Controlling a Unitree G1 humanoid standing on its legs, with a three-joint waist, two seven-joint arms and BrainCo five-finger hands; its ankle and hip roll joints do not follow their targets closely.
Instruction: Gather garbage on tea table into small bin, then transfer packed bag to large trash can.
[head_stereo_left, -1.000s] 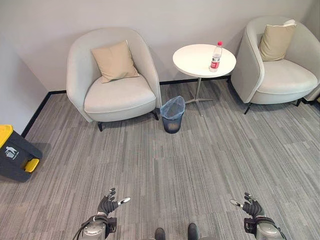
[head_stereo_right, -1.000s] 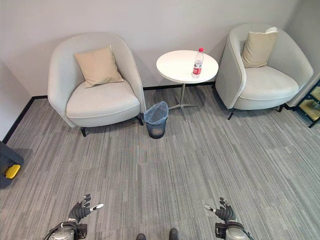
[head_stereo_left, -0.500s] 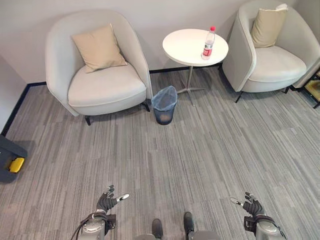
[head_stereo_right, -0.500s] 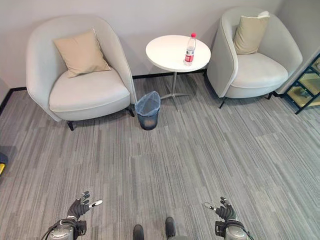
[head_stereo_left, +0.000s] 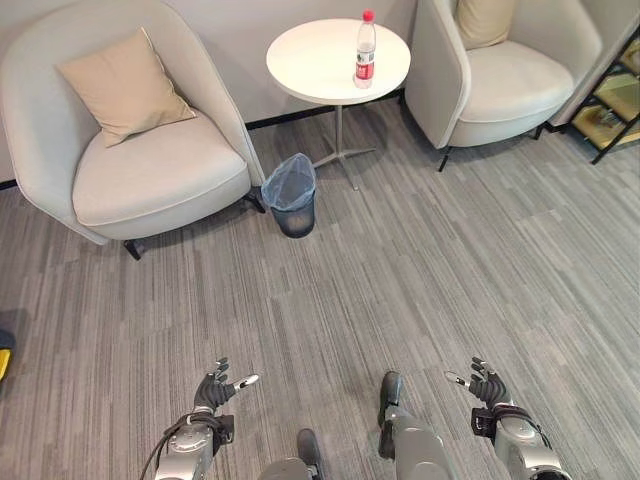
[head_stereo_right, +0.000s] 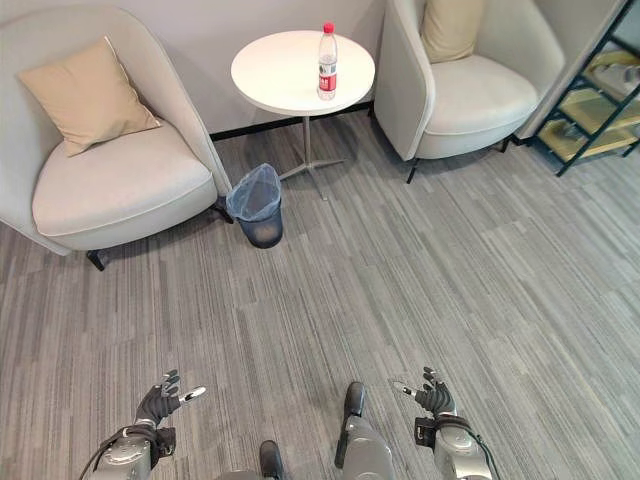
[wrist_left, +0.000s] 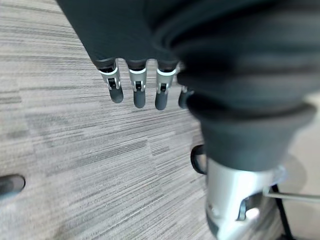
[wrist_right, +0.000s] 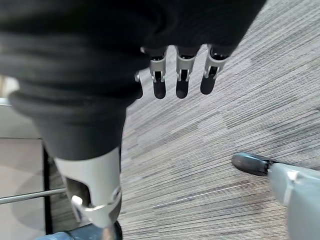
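Grey carpet lies under both relaxed, empty hands, left hand (head_stereo_left: 214, 390) and right hand (head_stereo_left: 484, 384), since the bottle (head_stereo_left: 365, 50) stands on the table (head_stereo_left: 310, 65) far ahead, bin (head_stereo_left: 290, 194) closer below it, approach likely pending.

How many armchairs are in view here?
2. One light grey armchair stands left of the round white table; the other light grey armchair stands right of it. Each holds a beige cushion.

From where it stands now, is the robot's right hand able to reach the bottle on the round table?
Probably not. The right hand hangs open and low, while the bottle stands on the round table across a wide stretch of carpet. Nothing blocks the way, so walking closer should do.
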